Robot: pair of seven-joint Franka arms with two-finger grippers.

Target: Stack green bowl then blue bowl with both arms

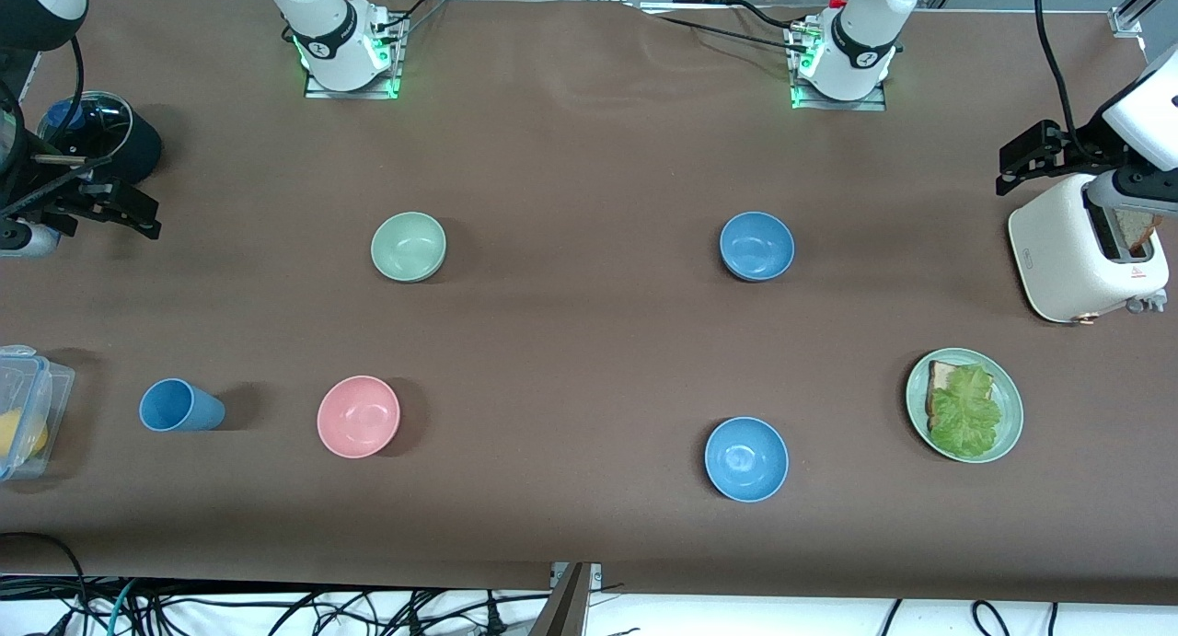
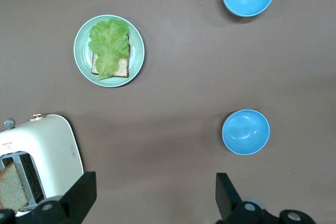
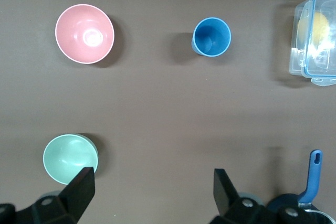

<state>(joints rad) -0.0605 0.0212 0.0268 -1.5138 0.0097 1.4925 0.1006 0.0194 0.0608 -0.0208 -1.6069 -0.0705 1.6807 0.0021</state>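
Brown table (image 1: 589, 360); left gripper (image 2: 152, 198) over toaster (image 1: 1086, 259), right gripper (image 3: 152, 195), both spread wide, empty.

Robot lab — bolted arm bases (image 1: 350, 65), cables (image 1: 276, 608)

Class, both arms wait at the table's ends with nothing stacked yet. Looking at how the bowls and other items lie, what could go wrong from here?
1. Two look-alike blue bowls invite picking different ones or hesitating.
2. The pink bowl matches the green bowl in size and sits nearby, so it may be mistaken as the base.
3. The open left hand hangs by the toaster and may clip it; the open right hand starts near the dark pot.
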